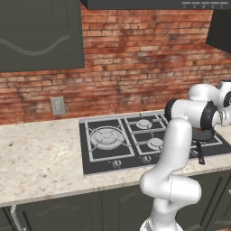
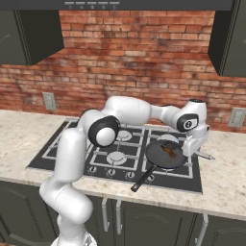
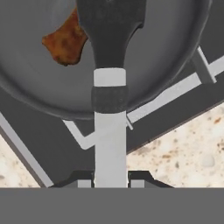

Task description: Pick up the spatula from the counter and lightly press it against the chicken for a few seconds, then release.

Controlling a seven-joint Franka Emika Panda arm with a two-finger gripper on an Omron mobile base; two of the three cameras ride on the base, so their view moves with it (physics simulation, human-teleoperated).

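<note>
My gripper (image 3: pixel 111 181) is shut on the spatula (image 3: pixel 110 131), whose pale handle runs up between the fingertips to a dark blade. The blade reaches over the black frying pan (image 3: pixel 166 52), and its left edge meets the brown chicken piece (image 3: pixel 65 43); I cannot tell whether it presses on it. From the right base view the gripper (image 2: pixel 190 146) hangs at the right rim of the pan (image 2: pixel 158 158). The chicken (image 2: pixel 169 150) lies inside the pan, and the spatula's handle end (image 2: pixel 207 155) sticks out to the right.
The pan sits on the front right burner of the black stove (image 1: pixel 108 140), its long handle (image 2: pixel 143 180) pointing to the counter's front edge. Speckled counter (image 2: pixel 226 168) lies right of the stove, brick wall behind. My arm hides most of the pan (image 1: pixel 204 135) in the left base view.
</note>
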